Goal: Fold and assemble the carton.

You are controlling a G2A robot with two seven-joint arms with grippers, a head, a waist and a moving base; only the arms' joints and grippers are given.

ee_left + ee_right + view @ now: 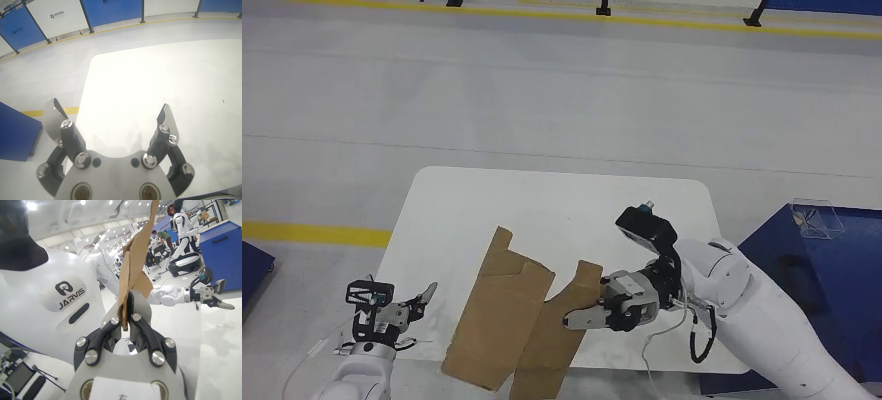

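White table (542,200); carton (497,320), still flat, hung over its 6 o'clock edge, right gripper (577,319) clamped on its 3 o'clock flap. Jaws apart, left gripper (422,298) sat at carton's 9 o'clock; probably best it pinched the opposite panel before spreading.

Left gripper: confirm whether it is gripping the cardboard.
No, the left gripper stands wide open above the white table with nothing between its fingers; the right gripper pinches the cardboard.

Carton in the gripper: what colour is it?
The carton is plain brown; top view shows it best.
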